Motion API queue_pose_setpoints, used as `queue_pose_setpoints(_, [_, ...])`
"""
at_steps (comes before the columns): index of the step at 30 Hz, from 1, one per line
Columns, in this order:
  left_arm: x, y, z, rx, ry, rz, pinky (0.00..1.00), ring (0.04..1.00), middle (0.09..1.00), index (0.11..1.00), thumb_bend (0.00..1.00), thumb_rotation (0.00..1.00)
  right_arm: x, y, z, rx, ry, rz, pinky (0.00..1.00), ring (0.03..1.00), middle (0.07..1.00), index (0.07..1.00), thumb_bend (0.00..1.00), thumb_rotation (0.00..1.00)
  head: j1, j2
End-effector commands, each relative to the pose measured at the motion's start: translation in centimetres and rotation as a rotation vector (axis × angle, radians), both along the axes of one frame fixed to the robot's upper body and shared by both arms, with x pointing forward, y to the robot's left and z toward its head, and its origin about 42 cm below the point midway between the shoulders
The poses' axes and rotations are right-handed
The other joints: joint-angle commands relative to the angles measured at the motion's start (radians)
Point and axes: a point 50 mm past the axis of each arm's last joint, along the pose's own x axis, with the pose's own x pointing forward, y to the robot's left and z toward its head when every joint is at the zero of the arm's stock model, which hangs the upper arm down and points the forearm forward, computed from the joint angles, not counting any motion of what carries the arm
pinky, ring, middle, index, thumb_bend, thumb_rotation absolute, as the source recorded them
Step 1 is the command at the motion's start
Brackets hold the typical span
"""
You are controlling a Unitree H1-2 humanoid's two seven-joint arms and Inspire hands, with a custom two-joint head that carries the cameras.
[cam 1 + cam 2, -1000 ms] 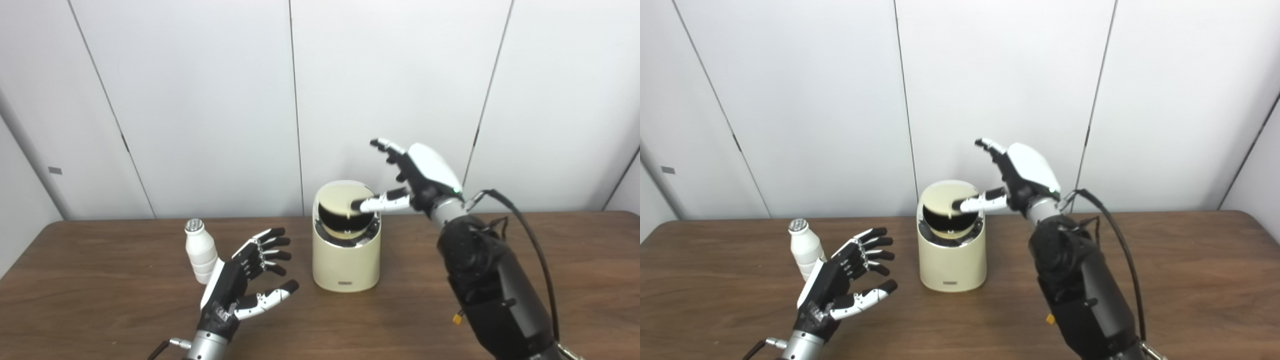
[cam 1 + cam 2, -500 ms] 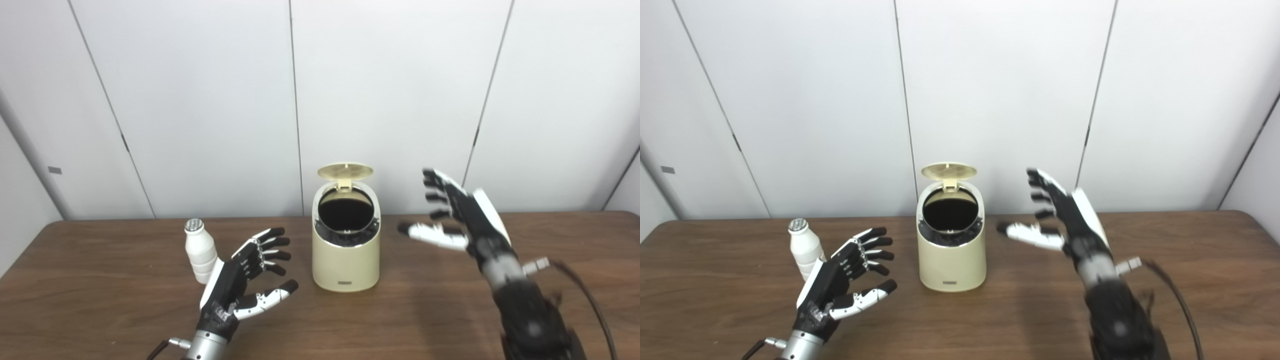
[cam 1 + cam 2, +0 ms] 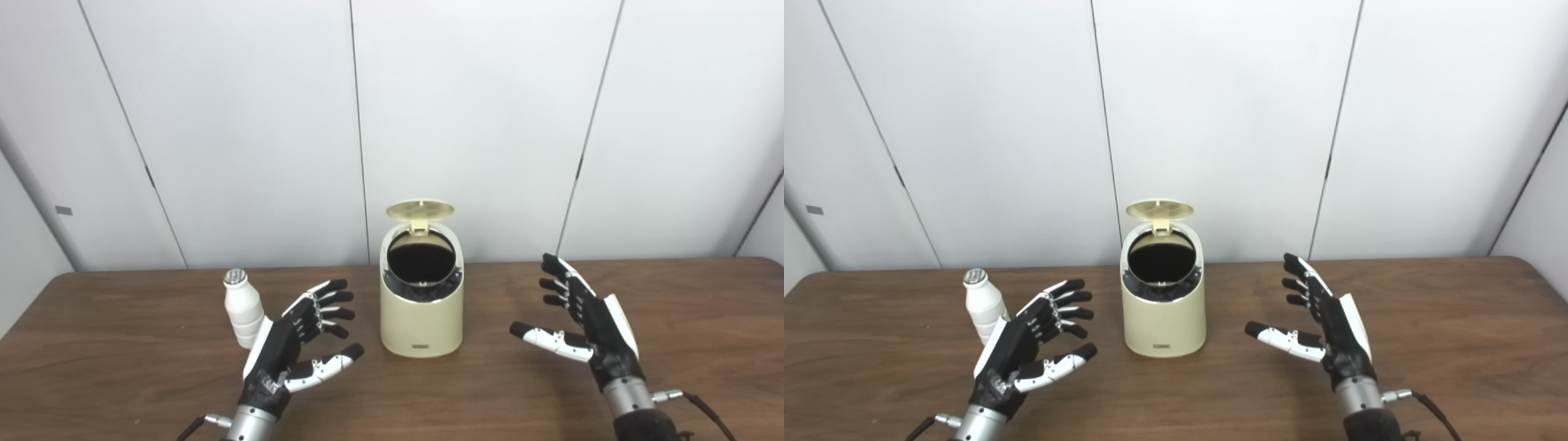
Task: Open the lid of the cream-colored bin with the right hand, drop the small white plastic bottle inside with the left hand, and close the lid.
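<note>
The cream-colored bin (image 3: 421,318) stands at the table's middle with its round lid (image 3: 420,210) flipped up at the back, showing a dark inside. A small white plastic bottle (image 3: 241,308) with a silver cap stands upright to the bin's left. My left hand (image 3: 297,340) is open, palm turned toward the bin, just right of the bottle and partly in front of its base, holding nothing. My right hand (image 3: 582,321) is open too, low over the table to the right of the bin, apart from it.
The brown wooden table (image 3: 122,367) runs the full width of the view. White wall panels (image 3: 245,122) rise straight behind its far edge, close behind the bin.
My right hand left the bin's top, swung down and to the right, and the lid sprang up. The left hand and bottle stayed put. The camera shifted slightly.
</note>
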Motion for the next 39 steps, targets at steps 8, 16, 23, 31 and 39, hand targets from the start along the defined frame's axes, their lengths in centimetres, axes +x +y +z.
queue_pose_setpoints(8, [-0.2,-1.0,2.3,0.022,-0.092,0.031,0.56,0.667,0.767,0.820,0.64,0.00,0.3,-0.6,1.5,0.040,-0.119,0.000,0.78,0.841,0.905,0.912,0.85,0.29,0.161,-0.019])
queue_pose_setpoints(16, [-2.5,1.4,3.6,0.103,-0.123,0.179,0.54,0.636,0.727,0.788,0.65,0.05,-0.3,-0.2,2.8,0.066,-0.096,-0.021,0.74,0.821,0.875,0.879,0.86,0.23,0.237,-0.037])
queue_pose_setpoints(23, [-5.6,3.6,2.9,0.162,-0.133,0.309,0.53,0.641,0.717,0.753,0.62,0.00,-0.7,0.3,4.2,0.061,-0.100,-0.005,0.54,0.718,0.802,0.797,0.89,0.23,0.261,-0.053])
queue_pose_setpoints(31, [-7.0,4.3,2.2,0.130,-0.131,0.568,0.55,0.682,0.736,0.731,0.69,0.06,-1.3,1.2,5.3,0.014,-0.095,-0.005,0.46,0.687,0.796,0.782,0.88,0.22,0.283,-0.055])
queue_pose_setpoints(39, [-6.6,5.2,2.0,0.157,-0.143,0.744,0.57,0.685,0.746,0.749,0.70,0.09,-1.9,1.9,6.3,0.012,-0.094,-0.003,0.48,0.710,0.815,0.801,0.83,0.15,0.277,-0.047])
